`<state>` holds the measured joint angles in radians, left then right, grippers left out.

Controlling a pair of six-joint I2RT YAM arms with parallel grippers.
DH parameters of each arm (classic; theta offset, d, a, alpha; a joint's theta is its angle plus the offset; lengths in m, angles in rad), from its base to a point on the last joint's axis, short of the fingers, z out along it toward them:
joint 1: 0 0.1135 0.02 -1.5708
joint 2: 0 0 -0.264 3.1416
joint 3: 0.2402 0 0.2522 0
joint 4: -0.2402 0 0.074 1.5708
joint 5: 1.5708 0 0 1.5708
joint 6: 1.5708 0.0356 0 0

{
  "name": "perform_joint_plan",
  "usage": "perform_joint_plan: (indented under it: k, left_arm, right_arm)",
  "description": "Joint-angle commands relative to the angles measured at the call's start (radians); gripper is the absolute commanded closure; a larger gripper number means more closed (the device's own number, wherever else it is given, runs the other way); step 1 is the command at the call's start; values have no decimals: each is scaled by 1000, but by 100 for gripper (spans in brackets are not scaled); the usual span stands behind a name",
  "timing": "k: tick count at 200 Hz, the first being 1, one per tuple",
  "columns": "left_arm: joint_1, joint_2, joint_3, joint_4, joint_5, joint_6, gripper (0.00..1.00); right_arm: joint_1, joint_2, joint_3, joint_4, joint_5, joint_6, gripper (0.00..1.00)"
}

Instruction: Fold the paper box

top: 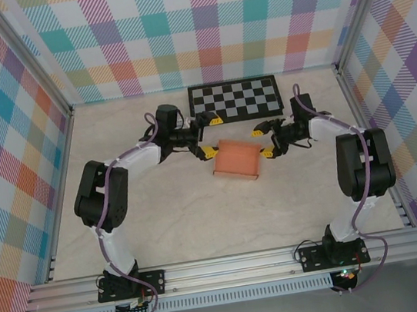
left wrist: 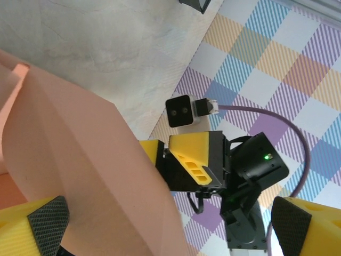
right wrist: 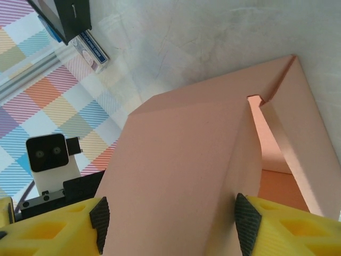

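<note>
The paper box (top: 236, 160) is a salmon-orange cardboard piece lying mid-table with its walls partly raised. My left gripper (top: 206, 135) hovers at its left end, and my right gripper (top: 262, 141) is at its right end. Seen from the left wrist, the left gripper (left wrist: 169, 229) is wide open and a slanted wall of the paper box (left wrist: 80, 176) rises past its left finger (left wrist: 48, 229). In the right wrist view the right gripper (right wrist: 173, 226) is partly open, with a folded panel of the paper box (right wrist: 176, 160) in view between its fingers.
A black-and-white checkerboard (top: 235, 99) lies behind the box near the back wall. A small blue-and-white card pack (right wrist: 90, 50) rests by the plaid wall. Aluminium rails (top: 232, 265) border the table, and bare tabletop (top: 225, 216) lies in front of the box.
</note>
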<state>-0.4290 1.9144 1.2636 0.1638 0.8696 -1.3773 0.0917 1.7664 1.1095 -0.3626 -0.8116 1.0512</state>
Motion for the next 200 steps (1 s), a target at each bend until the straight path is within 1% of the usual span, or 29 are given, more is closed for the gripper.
perform_joint_plan:
  k: [1,16,32,39,63,112,141,149,168,179,187,200]
  left_arm:
    - [-15,28,-24,-97,12,136,0]
    - [-1,34,-32,-158,-8,209,0]
    - [3,45,-46,-151,-11,239,0]
    - [2,47,-55,-135,-13,242,0]
    - [1,44,-86,-93,-29,248,0]
    - [-1,38,-114,-41,-50,223,0]
    - [16,22,-113,-33,-46,233,0]
    - [30,12,-111,-67,-53,257,0]
    - [71,-25,-92,-203,-90,368,0]
    - [90,-44,-80,-277,-115,424,0]
    - [104,-54,-72,-305,-126,444,0]
    - [124,-72,-70,-302,-134,443,0]
  right_arm:
    - [20,23,44,-68,-20,-91,37]
    - [21,29,50,-101,-1,-130,40]
    - [20,32,50,-120,13,-157,44]
    - [22,32,52,-133,22,-171,47]
    - [22,15,35,-148,51,-193,50]
    - [23,8,-3,-115,59,-174,60]
    - [24,5,-13,-112,66,-171,60]
    - [24,5,-11,-110,65,-169,60]
    - [23,7,-7,-107,62,-164,58]
    - [23,9,-4,-102,58,-157,56]
    - [23,9,-4,-99,55,-153,56]
    - [23,8,-1,-91,49,-143,54]
